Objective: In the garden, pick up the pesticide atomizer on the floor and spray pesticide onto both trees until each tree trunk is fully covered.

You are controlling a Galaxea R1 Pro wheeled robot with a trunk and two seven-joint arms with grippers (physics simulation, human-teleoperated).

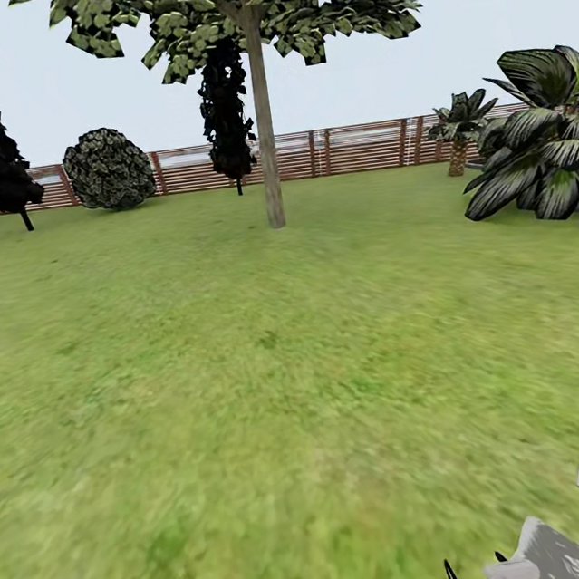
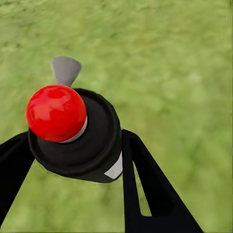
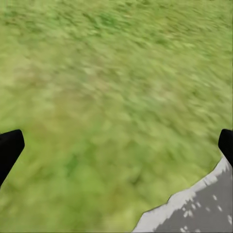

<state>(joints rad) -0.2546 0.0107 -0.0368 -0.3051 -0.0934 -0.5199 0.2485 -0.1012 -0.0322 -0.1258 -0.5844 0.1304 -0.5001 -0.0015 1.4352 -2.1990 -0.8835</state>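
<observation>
Red-topped black atomizer [image 2: 77,141] in left tool [image 2: 73,165]

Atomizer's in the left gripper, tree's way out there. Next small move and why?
Probably drive forward toward the tree trunk. The left gripper is shut on the atomizer, but the trunk stands far across the grass, likely beyond spray range.

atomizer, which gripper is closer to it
Left. The left gripper is shut on the atomizer, one finger on each side of its black body. The right gripper is open over bare grass, apart from it.
</observation>
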